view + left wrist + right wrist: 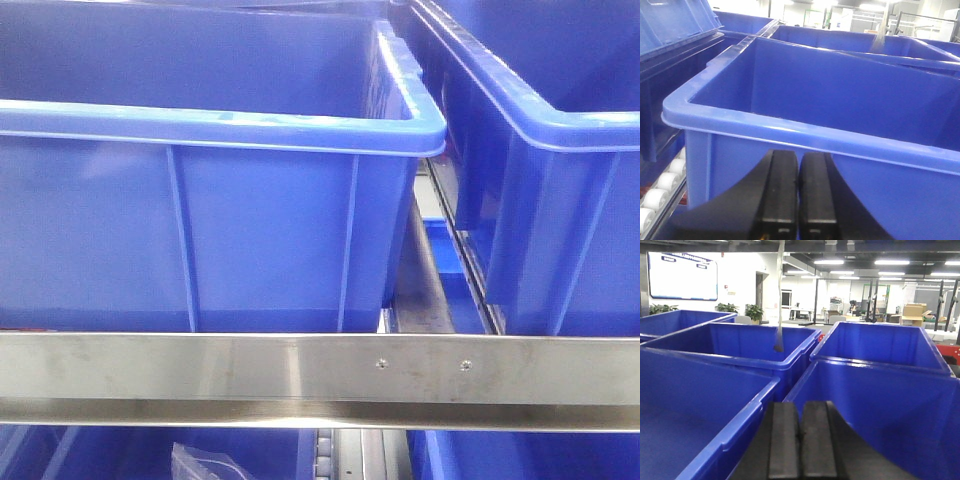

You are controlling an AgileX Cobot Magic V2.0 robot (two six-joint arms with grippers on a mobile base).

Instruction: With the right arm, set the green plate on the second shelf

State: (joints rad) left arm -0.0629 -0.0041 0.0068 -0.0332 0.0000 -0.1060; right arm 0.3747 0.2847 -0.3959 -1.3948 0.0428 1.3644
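- My right jaws (800, 440) are pressed together with nothing between them; my left jaws (799, 195) are likewise pressed together and empty.
- Ahead of my right jaws stand only blue bins (875, 390); a blue bin (840, 130) fills the space ahead of my left jaws.
- The green plate shows in no view, so I cannot say where it lies.
- I judge such a plate stiff, light, perhaps slick and breakable; I would pinch its rim.
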